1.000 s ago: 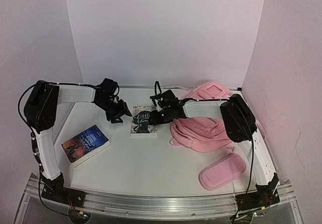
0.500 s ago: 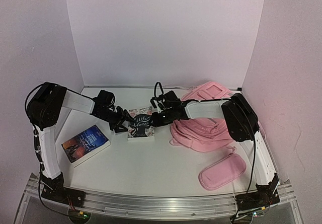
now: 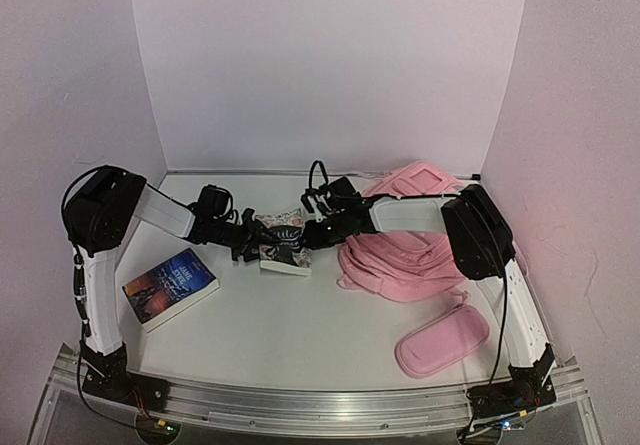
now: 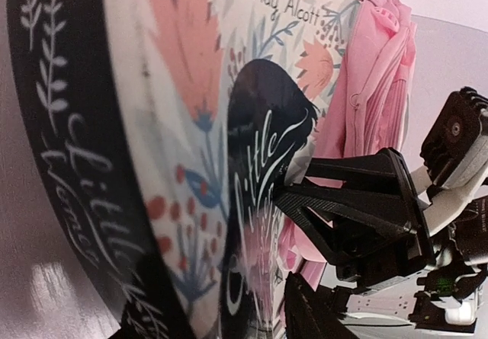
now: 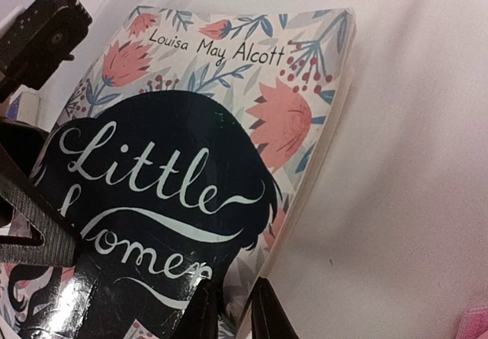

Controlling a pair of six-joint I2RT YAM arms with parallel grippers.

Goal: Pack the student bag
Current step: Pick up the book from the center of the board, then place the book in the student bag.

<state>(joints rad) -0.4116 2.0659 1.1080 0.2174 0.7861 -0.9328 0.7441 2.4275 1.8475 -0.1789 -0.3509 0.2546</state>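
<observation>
At desk [image 3: 300, 335] centre: book [image 3: 287, 261], tilted, its 3 o'clock edge pinched in right end effector [image 3: 306, 237]; left end effector [image 3: 250, 237] against its 9 o'clock edge, grip indiscernible. Bag [image 3: 400, 260] at desk's 2 o'clock.

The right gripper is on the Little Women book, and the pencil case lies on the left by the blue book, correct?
Not quite. The pencil case lies on the right, in front of the bag, far from the blue book, as the top view shows. The right gripper is indeed on the Little Women book.
</observation>
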